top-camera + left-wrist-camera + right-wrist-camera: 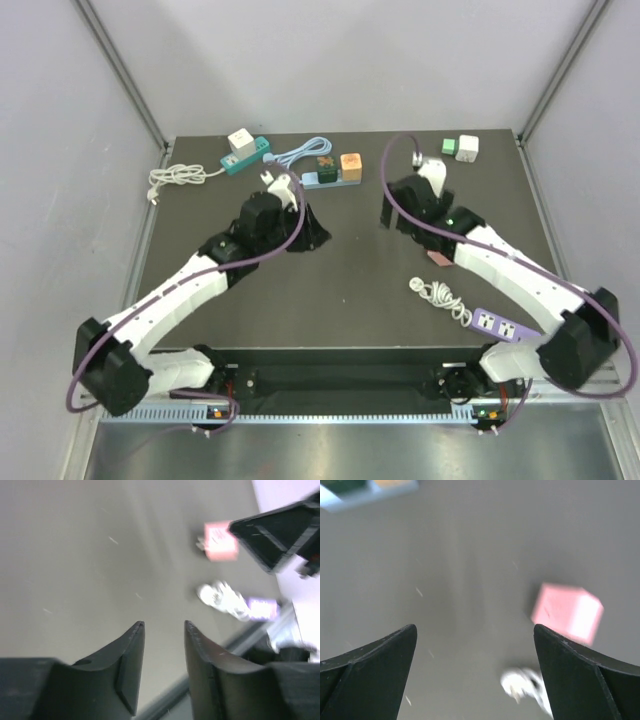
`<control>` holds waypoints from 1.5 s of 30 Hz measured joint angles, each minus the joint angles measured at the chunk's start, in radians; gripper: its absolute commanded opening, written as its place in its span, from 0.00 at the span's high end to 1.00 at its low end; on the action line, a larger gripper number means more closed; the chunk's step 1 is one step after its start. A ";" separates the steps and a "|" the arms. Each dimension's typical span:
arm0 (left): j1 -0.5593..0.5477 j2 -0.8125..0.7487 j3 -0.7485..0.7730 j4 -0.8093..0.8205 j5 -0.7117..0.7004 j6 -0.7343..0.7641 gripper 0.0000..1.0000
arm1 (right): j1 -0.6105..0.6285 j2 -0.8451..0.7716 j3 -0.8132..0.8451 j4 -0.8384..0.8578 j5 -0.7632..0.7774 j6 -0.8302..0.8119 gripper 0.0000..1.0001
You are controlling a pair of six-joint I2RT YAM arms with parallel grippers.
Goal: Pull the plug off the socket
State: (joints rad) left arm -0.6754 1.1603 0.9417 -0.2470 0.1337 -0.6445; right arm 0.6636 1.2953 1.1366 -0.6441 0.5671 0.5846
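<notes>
Three power strips lie on the table. The teal strip carries one white plug, the blue strip carries two, a green plug and an orange plug, and the purple strip lies near the right arm's base. One pink plug lies loose on the table, apart from the purple strip. It sits just ahead of the right gripper, whose fingers are spread wide and hold nothing. The left gripper is only narrowly parted, holds nothing, and is farther from the pink plug.

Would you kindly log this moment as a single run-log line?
left pincer: open, empty | right pincer: open wide, empty | orange plug: on blue power strip
</notes>
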 measured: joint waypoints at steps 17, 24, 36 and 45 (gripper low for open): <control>0.178 0.635 0.587 -0.008 -0.146 0.203 0.40 | -0.262 0.623 0.341 0.732 -0.381 -0.178 0.00; 0.215 0.951 0.952 -0.077 -0.149 0.340 0.39 | -0.308 0.720 0.283 0.826 -0.499 -0.196 0.00; 0.227 1.151 1.164 -0.151 -0.188 0.436 0.40 | -0.353 0.743 0.278 0.899 -0.584 -0.226 0.00; 0.227 1.168 1.157 -0.146 -0.192 0.436 0.37 | -0.364 0.761 0.278 0.919 -0.635 -0.225 0.00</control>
State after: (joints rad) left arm -0.4484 2.3280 2.0991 -0.3927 -0.0582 -0.2089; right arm 0.3000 2.0563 1.4143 0.2752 -0.0677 0.3592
